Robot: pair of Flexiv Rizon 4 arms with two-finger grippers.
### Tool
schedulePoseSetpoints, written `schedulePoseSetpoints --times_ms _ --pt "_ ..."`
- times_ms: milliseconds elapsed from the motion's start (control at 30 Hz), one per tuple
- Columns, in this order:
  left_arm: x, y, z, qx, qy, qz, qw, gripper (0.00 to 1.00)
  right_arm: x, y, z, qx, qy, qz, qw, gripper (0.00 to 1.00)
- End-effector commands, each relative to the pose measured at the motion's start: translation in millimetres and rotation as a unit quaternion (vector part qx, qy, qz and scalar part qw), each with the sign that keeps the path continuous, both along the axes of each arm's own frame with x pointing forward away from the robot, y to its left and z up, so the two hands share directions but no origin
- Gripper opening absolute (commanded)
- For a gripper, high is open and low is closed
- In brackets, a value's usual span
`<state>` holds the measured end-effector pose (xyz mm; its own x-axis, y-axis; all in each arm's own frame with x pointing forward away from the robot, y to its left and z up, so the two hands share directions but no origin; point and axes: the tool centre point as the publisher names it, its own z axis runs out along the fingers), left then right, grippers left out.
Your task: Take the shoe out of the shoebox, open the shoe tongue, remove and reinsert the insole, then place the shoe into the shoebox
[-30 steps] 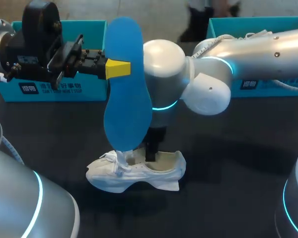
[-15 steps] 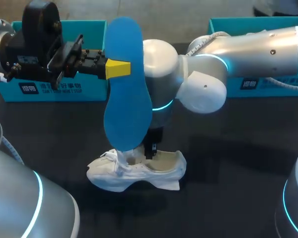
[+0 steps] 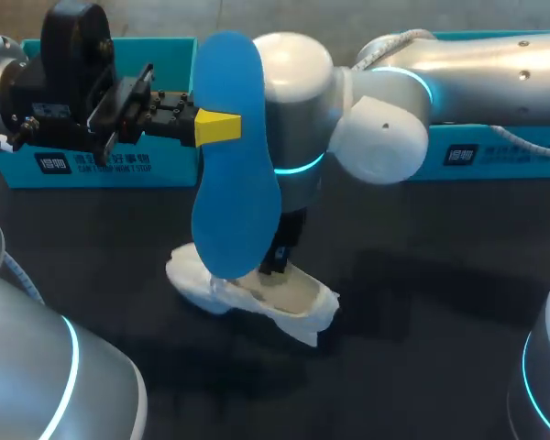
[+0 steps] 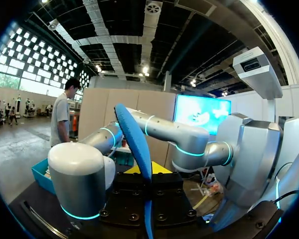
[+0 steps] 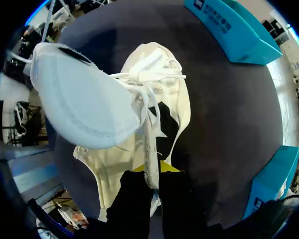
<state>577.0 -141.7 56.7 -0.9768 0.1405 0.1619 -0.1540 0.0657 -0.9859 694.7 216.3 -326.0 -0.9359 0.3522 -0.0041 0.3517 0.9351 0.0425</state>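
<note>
- The left tool (image 3: 216, 127) was clamped on the blue insole (image 3: 234, 165), holding it upright with its lower end just above the white shoe (image 3: 289, 298).
- The right tool (image 5: 148, 177) was closed on the shoe's side wall. The shoe hung from it above the table (image 3: 422, 348), outside the shoebox (image 3: 92, 165).
- Reinserting it well probably called for the right tool to keep the opening steady and wide while the insole's lower end slid in first, angled forward and clear of the laces (image 5: 157, 75).
</note>
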Motion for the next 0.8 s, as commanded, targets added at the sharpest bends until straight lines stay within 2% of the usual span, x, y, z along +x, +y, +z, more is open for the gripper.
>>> schedulePoseSetpoints --times_ms 33,100,633,700,800 --pt "1.2 -0.7 0.3 0.001 0.0 -0.001 1.0 0.0 -0.3 -14.9 13.0 0.02 -0.001 -0.079 0.997 0.0" --pt "1.2 -0.7 0.3 0.001 0.0 -0.001 1.0 0.0 -3.2 -19.5 17.9 0.018 -0.006 -0.125 0.992 0.0" --pt "1.2 -0.7 0.3 0.001 0.0 -0.001 1.0 0.0 -3.2 -19.5 17.9 0.018 -0.006 -0.125 0.992 0.0" --pt "1.2 -0.7 0.3 0.001 0.0 -0.001 1.0 0.0 4.8 -28.0 20.0 0.053 0.001 -0.19 0.98 0.0" --pt "1.2 -0.7 0.3 0.001 0.0 -0.001 1.0 0.0 5.4 -42.7 23.6 0.125 0.027 -0.262 0.957 0.0"
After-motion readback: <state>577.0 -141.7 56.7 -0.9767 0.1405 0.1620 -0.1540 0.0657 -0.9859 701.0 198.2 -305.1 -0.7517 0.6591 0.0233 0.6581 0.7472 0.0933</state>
